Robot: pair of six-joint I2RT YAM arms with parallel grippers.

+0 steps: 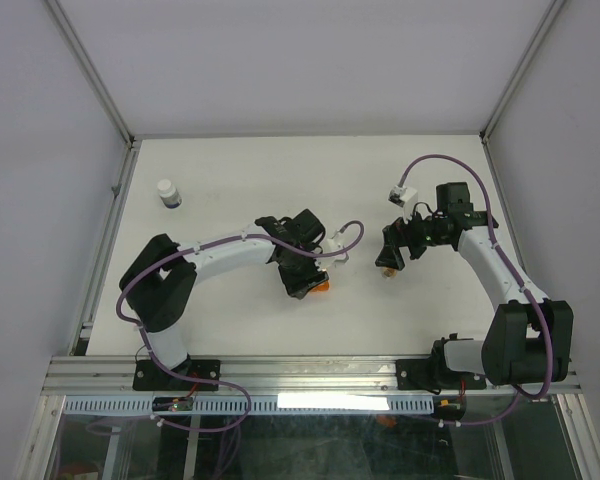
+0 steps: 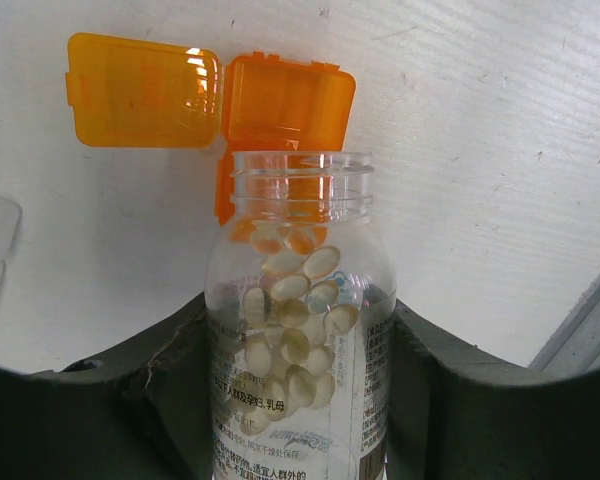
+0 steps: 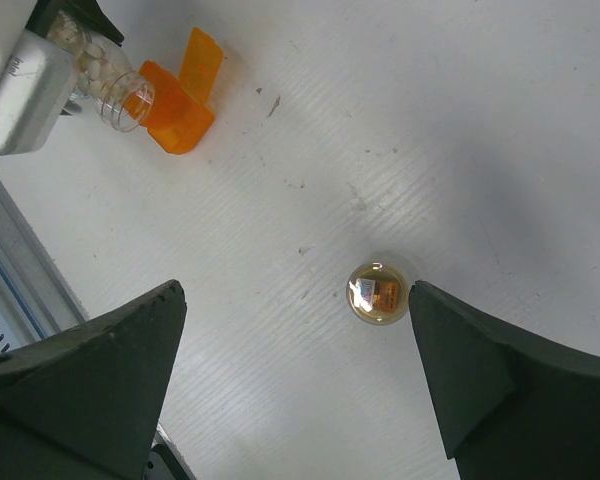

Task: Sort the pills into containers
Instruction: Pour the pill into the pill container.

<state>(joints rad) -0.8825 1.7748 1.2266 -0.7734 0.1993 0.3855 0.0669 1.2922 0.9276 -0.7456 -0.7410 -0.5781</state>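
The left jaws are gripping the clear vial by its body, half filled with pale pills and lying tilted with its open mouth pointing at the orange cup, whose hinged lid is flipped open. The right jaws are standing wide open and gripping nothing, hovering over one small round clear container with something amber inside, that is lying on the bench between them, nearer the finger on the right of the wrist view. The white bottle is standing upright, well apart, at the far left.
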